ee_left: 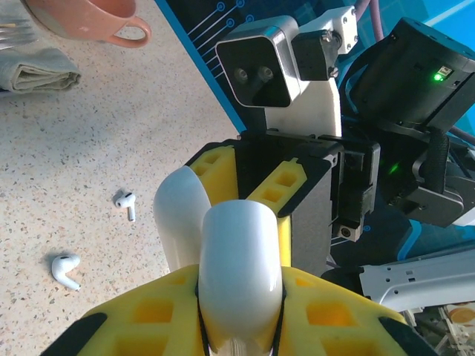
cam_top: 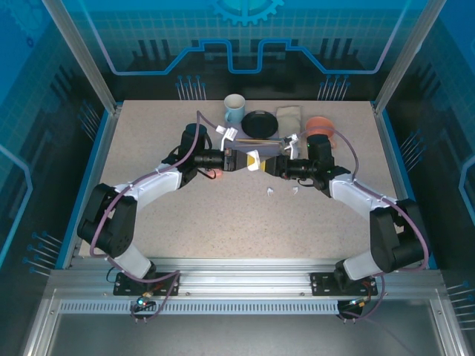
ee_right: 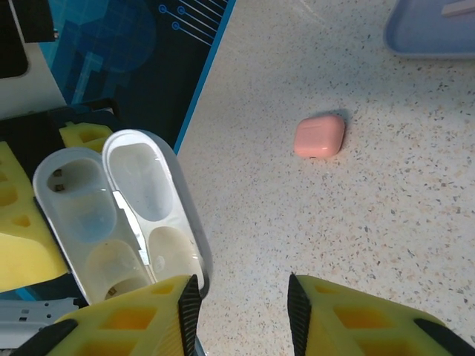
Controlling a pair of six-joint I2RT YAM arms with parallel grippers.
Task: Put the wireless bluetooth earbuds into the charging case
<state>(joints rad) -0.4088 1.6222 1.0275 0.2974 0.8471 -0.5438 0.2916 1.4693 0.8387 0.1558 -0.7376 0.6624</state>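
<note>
My left gripper (cam_top: pixel 239 159) (ee_left: pixel 239 304) is shut on the white charging case (cam_top: pixel 254 164) (ee_left: pixel 241 259) and holds it above the table's middle. The case (ee_right: pixel 119 215) is open, its lid (ee_right: pixel 152 196) swung aside and both sockets empty. Facing it, my right gripper (cam_top: pixel 261 162) (ee_right: pixel 241 300) is open, nothing between its fingers, and its left fingertip (ee_right: pixel 182 311) sits by the lid's edge. Two white earbuds (cam_top: pixel 269 191) (cam_top: pixel 295 190) lie on the table below the grippers, with one earbud (ee_left: pixel 125 202) to the left and the other earbud (ee_left: pixel 65 269) to the right. A shut salmon-pink case (cam_top: pixel 214 173) (ee_right: pixel 320 136) lies by the left arm.
Along the back edge stand a blue mug (cam_top: pixel 234 110), a black dish (cam_top: pixel 260 122), a folded cloth (cam_top: pixel 289 117) (ee_left: pixel 37 70) and a salmon-pink cup (cam_top: pixel 320 124) (ee_left: pixel 89 18). A pale blue tray (ee_right: pixel 434 30) lies beyond the pink case.
</note>
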